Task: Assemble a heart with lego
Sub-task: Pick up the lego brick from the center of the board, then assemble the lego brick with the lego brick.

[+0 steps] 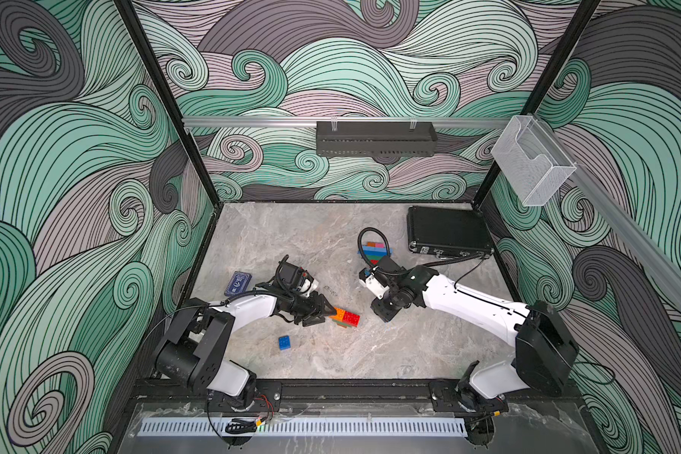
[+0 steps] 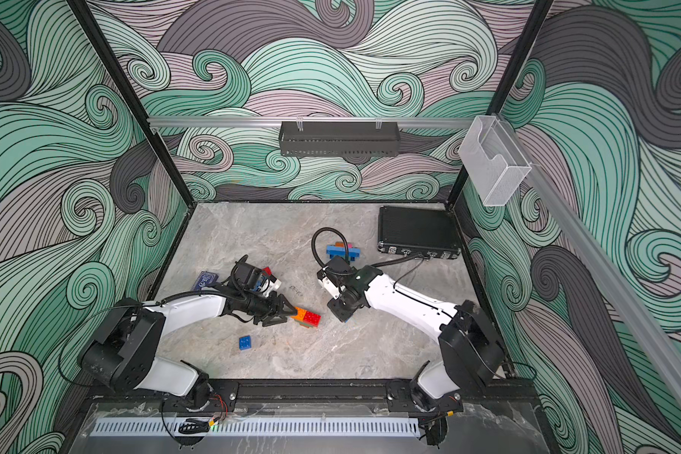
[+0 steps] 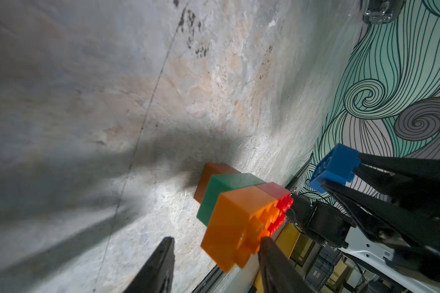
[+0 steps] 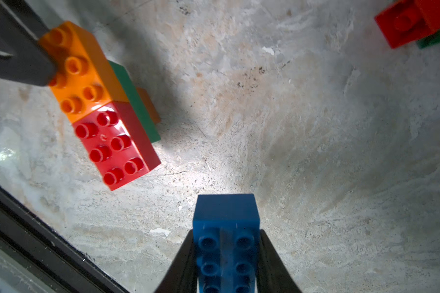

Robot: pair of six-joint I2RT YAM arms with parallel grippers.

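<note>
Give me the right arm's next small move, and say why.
Probably carry the blue brick over toward the orange-and-red stack. The right gripper is shut on that brick, holding it above the table and apart from the stack. One of the left gripper's fingers rests on the stack's orange end, seemingly steadying it.

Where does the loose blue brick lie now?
In both top views the loose blue brick lies alone on the table, left of centre, between the left gripper and the front rail.

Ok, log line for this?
left gripper: open, finger on orange brick | right gripper: shut on blue brick | stage: blue brick unattached
</note>
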